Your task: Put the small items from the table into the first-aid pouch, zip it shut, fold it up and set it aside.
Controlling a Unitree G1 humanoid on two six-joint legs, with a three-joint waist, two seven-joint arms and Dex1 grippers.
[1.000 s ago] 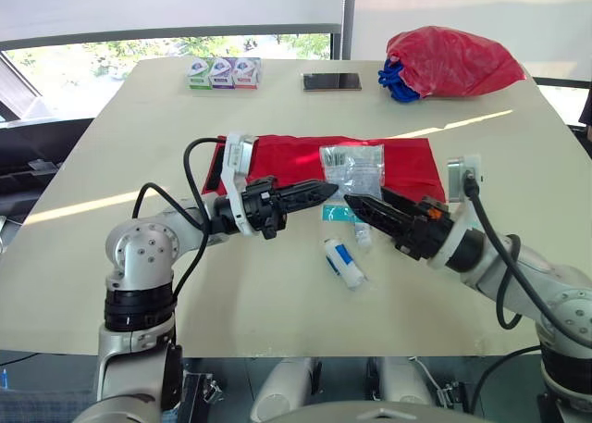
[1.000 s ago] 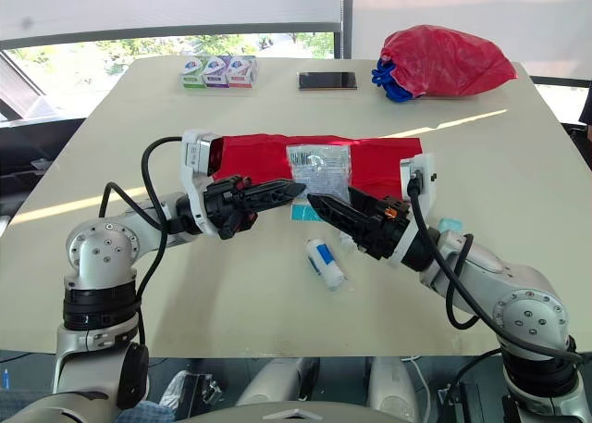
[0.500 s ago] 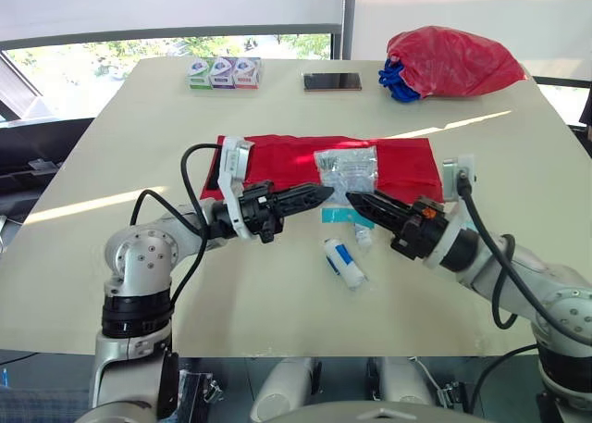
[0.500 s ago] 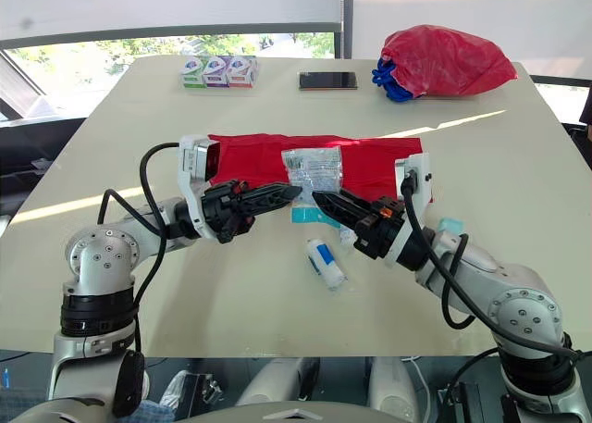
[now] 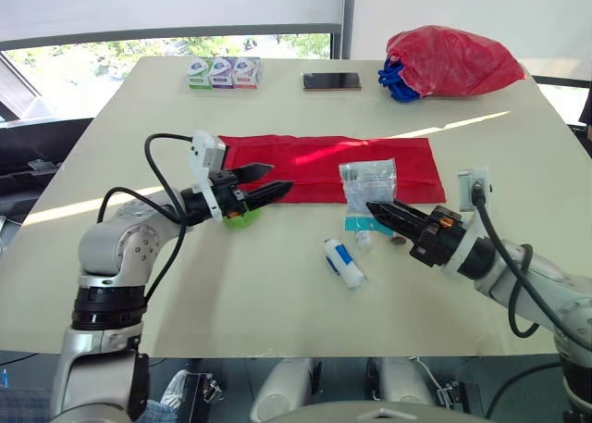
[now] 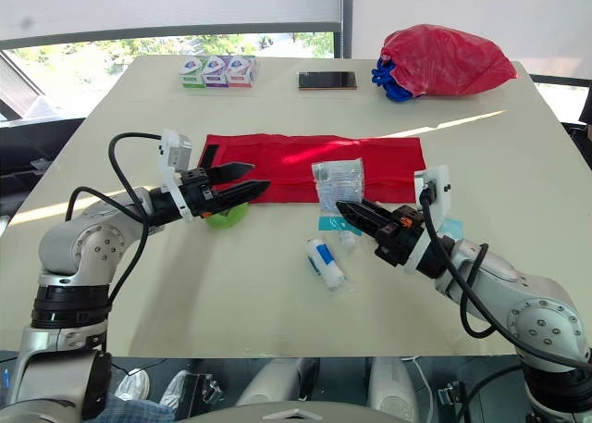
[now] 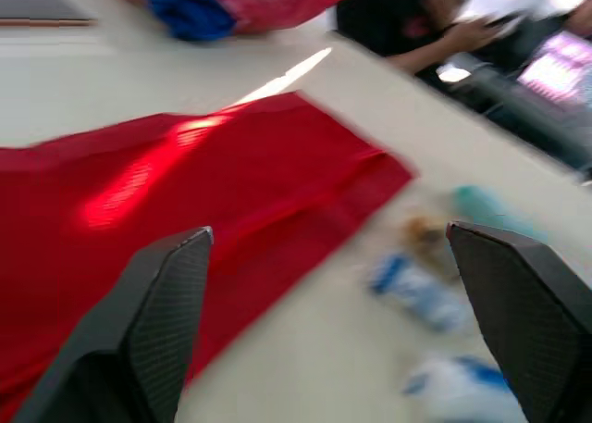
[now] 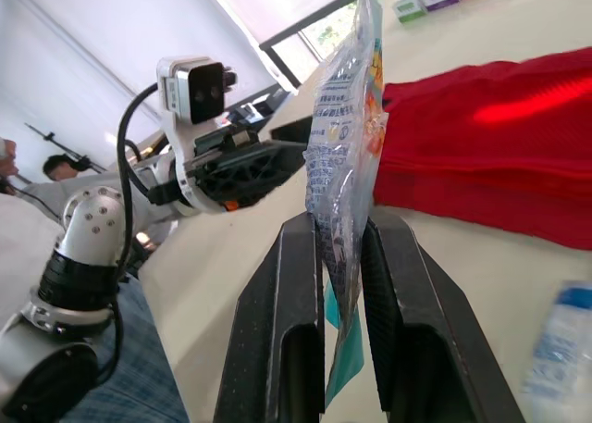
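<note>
The red first-aid pouch (image 5: 328, 155) lies flat across the middle of the table. My left gripper (image 5: 257, 180) hovers open over the pouch's left end, with nothing between its fingers (image 7: 157, 330). A small green item (image 5: 243, 218) lies just under it. My right gripper (image 5: 373, 206) is shut on a clear plastic packet (image 5: 368, 181), holding it upright above the pouch's near edge; the fingers (image 8: 296, 284) pinch the packet (image 8: 344, 155). On the table below lie a white and blue roll (image 5: 344, 262) and two tiny items (image 5: 364, 241).
At the table's far side are three small tissue packs (image 5: 225, 72), a dark phone (image 5: 331, 80) and a red bag with blue cloth (image 5: 449, 60). A teal item (image 6: 450, 227) lies by my right arm. People sit beyond the table's right edge (image 7: 416, 25).
My left gripper has opened and pulled back left to the pouch's left end, uncovering a green item. My right gripper has carried the clear packet a little to the right.
</note>
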